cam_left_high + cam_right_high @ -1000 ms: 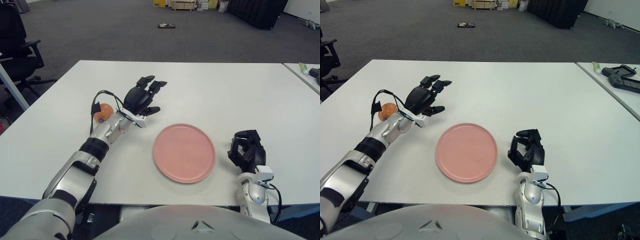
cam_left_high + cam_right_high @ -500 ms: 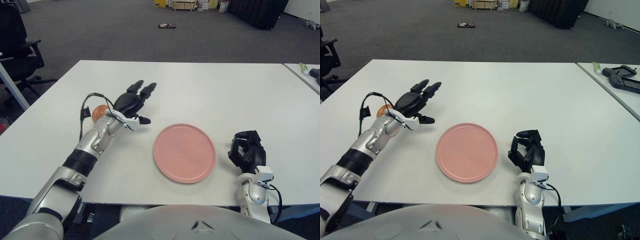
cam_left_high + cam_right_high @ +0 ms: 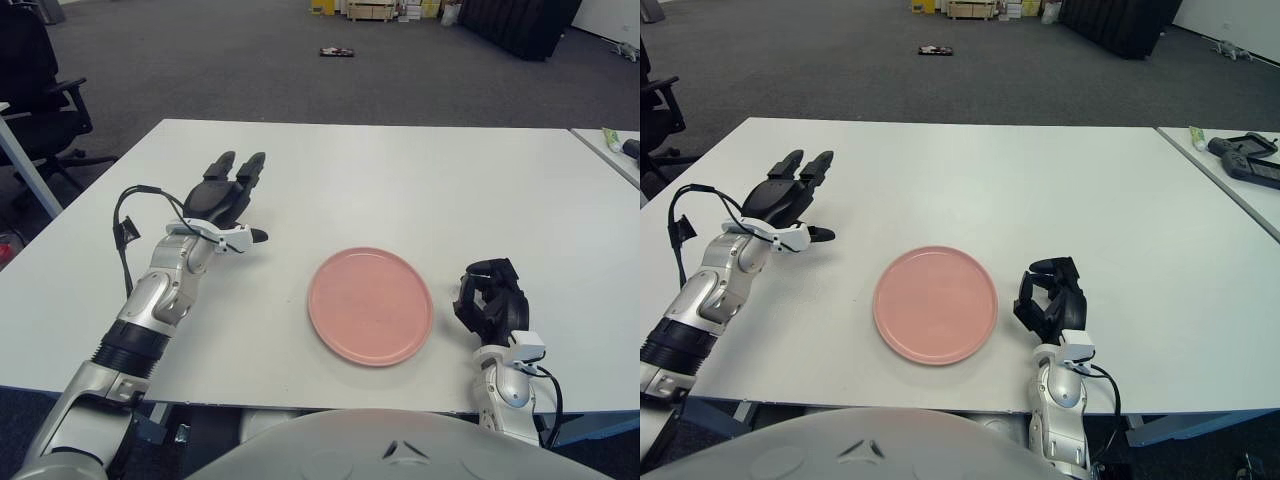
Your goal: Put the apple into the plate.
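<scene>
Round pink plate [image 3: 370, 305], apple hidden.

Surface [image 3: 400, 180] smooth matt white; plate [image 3: 370, 305] smooth pink, slight sheen; floor [image 3: 200, 60] rough grey carpet.

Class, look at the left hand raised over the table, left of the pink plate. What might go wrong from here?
1. No apple shows in either view. It may be hidden behind the left hand, so a grasp would go unseen.
2. The spread fingers hold nothing and could knock a round fruit away.
3. The loose cable at that wrist might snag.

The right hand is curled to the right of the plate.
</scene>
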`<action>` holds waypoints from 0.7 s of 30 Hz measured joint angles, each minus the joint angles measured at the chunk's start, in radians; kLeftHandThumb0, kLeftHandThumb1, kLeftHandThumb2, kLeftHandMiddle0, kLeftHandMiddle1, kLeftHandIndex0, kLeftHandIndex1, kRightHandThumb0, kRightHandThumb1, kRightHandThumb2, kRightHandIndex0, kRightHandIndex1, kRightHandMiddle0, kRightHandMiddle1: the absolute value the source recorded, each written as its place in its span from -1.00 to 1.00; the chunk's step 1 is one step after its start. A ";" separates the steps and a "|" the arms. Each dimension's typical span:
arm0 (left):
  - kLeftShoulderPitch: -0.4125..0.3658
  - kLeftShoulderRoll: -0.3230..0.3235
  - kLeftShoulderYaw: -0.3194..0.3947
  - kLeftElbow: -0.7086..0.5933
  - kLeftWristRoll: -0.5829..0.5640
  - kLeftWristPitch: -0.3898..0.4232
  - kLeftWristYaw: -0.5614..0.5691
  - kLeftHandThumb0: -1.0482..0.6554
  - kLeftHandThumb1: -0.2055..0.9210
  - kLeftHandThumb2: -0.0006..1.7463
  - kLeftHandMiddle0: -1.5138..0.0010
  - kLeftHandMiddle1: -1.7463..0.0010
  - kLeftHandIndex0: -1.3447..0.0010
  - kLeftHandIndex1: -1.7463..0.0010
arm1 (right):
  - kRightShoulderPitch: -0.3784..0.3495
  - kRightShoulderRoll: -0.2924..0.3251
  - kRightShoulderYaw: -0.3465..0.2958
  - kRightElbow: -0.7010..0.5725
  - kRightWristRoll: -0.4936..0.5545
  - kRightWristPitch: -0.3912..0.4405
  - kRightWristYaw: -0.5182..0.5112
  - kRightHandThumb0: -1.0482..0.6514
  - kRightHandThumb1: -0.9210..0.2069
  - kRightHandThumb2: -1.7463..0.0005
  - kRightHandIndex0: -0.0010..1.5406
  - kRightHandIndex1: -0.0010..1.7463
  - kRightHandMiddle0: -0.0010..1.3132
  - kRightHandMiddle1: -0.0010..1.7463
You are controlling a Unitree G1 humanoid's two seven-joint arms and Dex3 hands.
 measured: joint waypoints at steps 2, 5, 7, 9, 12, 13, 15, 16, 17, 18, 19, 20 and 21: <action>0.000 0.005 0.007 0.014 0.000 0.016 0.000 -1.00 0.53 -0.66 1.00 1.00 1.00 1.00 | 0.000 0.000 0.000 0.001 0.000 0.000 0.000 -0.23 -0.49 -0.06 0.03 1.00 -0.43 1.00; 0.000 0.015 0.016 0.045 -0.003 0.015 0.008 -1.00 0.52 -0.68 1.00 1.00 1.00 1.00 | 0.000 0.000 -0.002 0.001 0.001 0.000 0.000 -0.23 -0.49 -0.06 0.02 1.00 -0.43 1.00; 0.000 0.023 0.021 0.082 -0.009 0.005 0.026 -1.00 0.52 -0.68 1.00 1.00 1.00 1.00 | -0.002 0.001 -0.002 0.002 0.001 0.000 0.000 -0.23 -0.49 -0.06 0.02 1.00 -0.43 1.00; 0.000 0.028 0.024 0.115 -0.013 0.003 0.037 -1.00 0.52 -0.69 1.00 1.00 1.00 1.00 | -0.002 0.001 -0.001 0.002 0.001 0.000 0.000 -0.23 -0.49 -0.06 0.02 1.00 -0.43 1.00; 0.000 0.032 0.025 0.145 -0.016 0.003 0.043 -1.00 0.52 -0.69 1.00 1.00 1.00 1.00 | -0.002 0.000 -0.002 0.002 0.000 0.000 -0.003 -0.23 -0.49 -0.06 0.01 1.00 -0.43 1.00; -0.001 0.032 0.025 0.155 -0.017 0.004 0.046 -1.00 0.51 -0.69 1.00 1.00 1.00 1.00 | -0.003 0.000 -0.002 0.002 0.000 0.000 -0.003 -0.23 -0.50 -0.06 0.01 1.00 -0.44 1.00; -0.002 0.031 0.025 0.179 -0.021 0.010 0.049 -1.00 0.51 -0.70 1.00 1.00 1.00 1.00 | -0.006 0.000 -0.001 0.002 -0.001 0.000 -0.003 -0.23 -0.50 -0.05 0.01 1.00 -0.44 1.00; -0.003 0.030 0.024 0.193 -0.023 0.016 0.049 -1.00 0.52 -0.70 1.00 1.00 1.00 1.00 | -0.008 0.000 -0.001 0.002 -0.001 0.000 -0.003 -0.23 -0.50 -0.05 0.01 1.00 -0.44 1.00; -0.005 0.029 0.023 0.206 -0.023 0.021 0.049 -1.00 0.52 -0.70 1.00 1.00 1.00 1.00 | -0.008 0.000 -0.001 0.003 -0.001 -0.001 -0.003 -0.23 -0.50 -0.05 0.01 1.00 -0.44 1.00; -0.009 0.028 0.021 0.221 -0.025 0.027 0.050 -1.00 0.52 -0.70 1.00 1.00 1.00 1.00 | -0.009 0.000 -0.001 0.003 -0.001 -0.001 -0.003 -0.23 -0.50 -0.05 0.01 1.00 -0.44 1.00; -0.014 0.026 0.019 0.237 -0.026 0.031 0.051 -1.00 0.52 -0.70 1.00 1.00 1.00 1.00 | -0.009 0.000 -0.001 0.004 -0.001 -0.001 -0.003 -0.23 -0.50 -0.05 0.01 1.00 -0.44 1.00; -0.018 0.024 0.018 0.251 -0.026 0.035 0.052 -1.00 0.52 -0.70 1.00 1.00 1.00 1.00 | -0.010 0.000 -0.001 0.004 -0.001 -0.002 -0.003 -0.23 -0.50 -0.05 0.01 1.00 -0.44 1.00; -0.024 0.021 0.016 0.270 -0.026 0.037 0.053 -1.00 0.53 -0.70 1.00 1.00 1.00 1.00 | -0.010 0.000 -0.001 0.005 -0.001 -0.002 -0.003 -0.23 -0.50 -0.05 0.01 1.00 -0.44 1.00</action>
